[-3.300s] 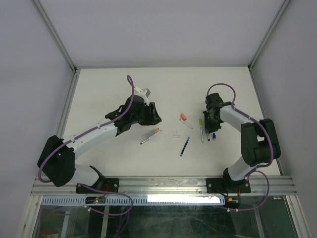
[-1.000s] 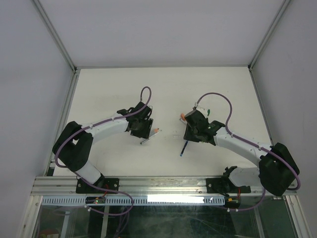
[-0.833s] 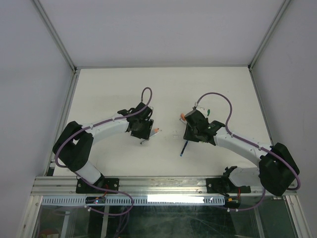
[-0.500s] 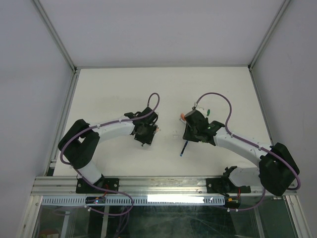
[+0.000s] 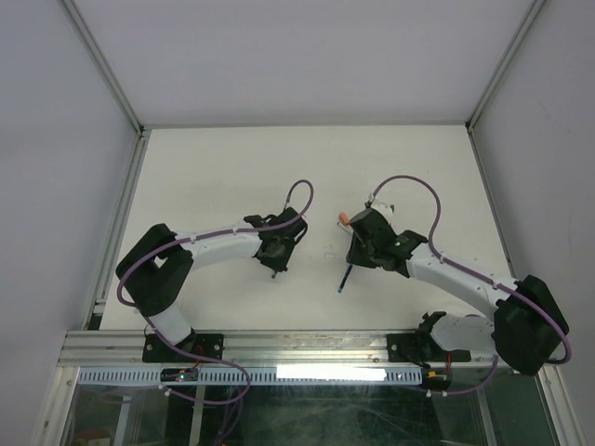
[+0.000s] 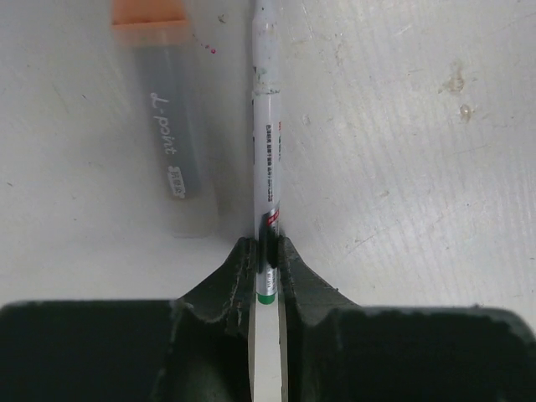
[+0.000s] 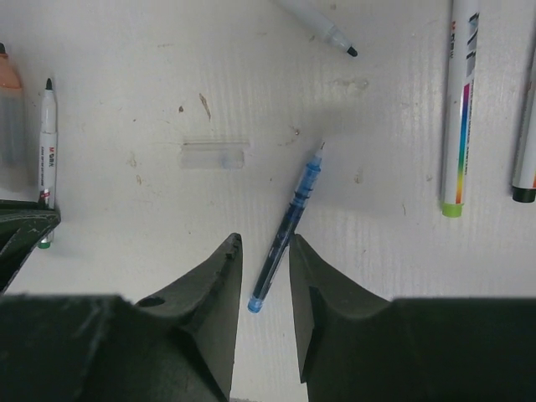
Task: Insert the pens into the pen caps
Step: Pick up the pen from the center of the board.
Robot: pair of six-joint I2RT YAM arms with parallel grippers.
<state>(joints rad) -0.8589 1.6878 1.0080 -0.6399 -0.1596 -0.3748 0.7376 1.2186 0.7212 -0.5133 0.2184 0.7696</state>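
Observation:
My left gripper (image 6: 266, 247) is shut on the green end of a thin white pen (image 6: 266, 151) that lies along the table. A grey pen with an orange end (image 6: 167, 126) lies right beside it. My right gripper (image 7: 264, 241) is open and low over the table, its jaws either side of the rear end of a blue pen (image 7: 289, 226). In the top view both grippers, left (image 5: 276, 251) and right (image 5: 358, 249), are at the table's middle, with the blue pen (image 5: 346, 276) below the right one. An orange cap (image 5: 345, 220) peeks out beside the right wrist.
A small clear tube (image 7: 214, 155) lies ahead of the right gripper. A white pen with a light green end (image 7: 461, 109), a black-ended one (image 7: 526, 126) and a black-tipped pen (image 7: 322, 25) lie to the right and far side. Cage walls ring the table.
The left arm has moved down and its gripper has come onto the white pen beside the grey one. The right gripper has moved left over the blue pen.

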